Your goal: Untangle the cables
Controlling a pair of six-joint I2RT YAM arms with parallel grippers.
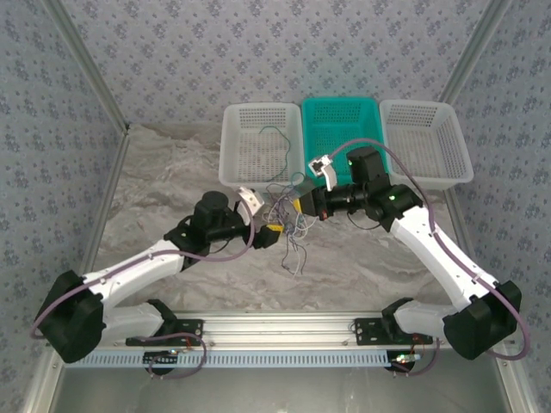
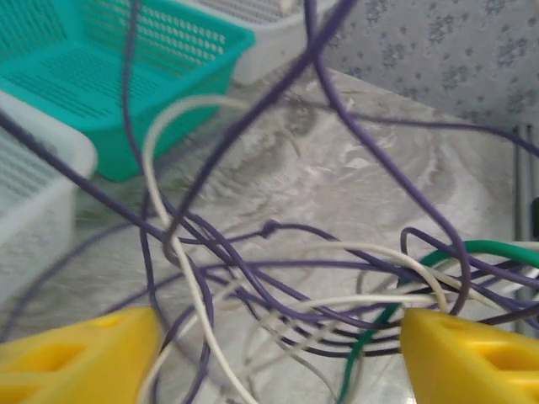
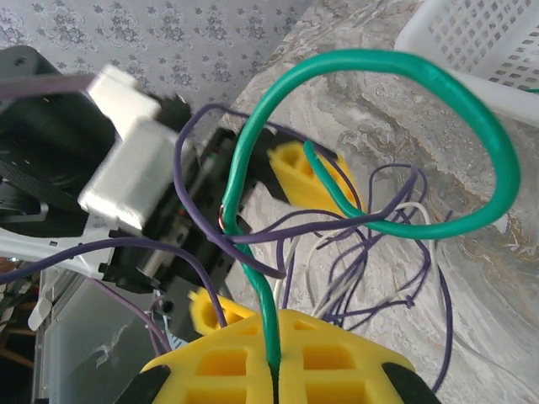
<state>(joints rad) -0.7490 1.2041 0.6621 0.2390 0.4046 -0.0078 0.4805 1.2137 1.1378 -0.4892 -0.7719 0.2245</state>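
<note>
Thin limp cables, purple, whitish and green, hang knotted above the marbled worktop between the arms. Left fingers, blocky yellow plastic, stand apart with wires between them. Right fingers pinch one glossy green cable. Behind: two white mesh baskets, one teal basket.

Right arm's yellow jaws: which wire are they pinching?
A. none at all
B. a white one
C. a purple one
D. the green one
D: in the right wrist view the jaws are shut together, and the green wire runs up from between them.
</note>
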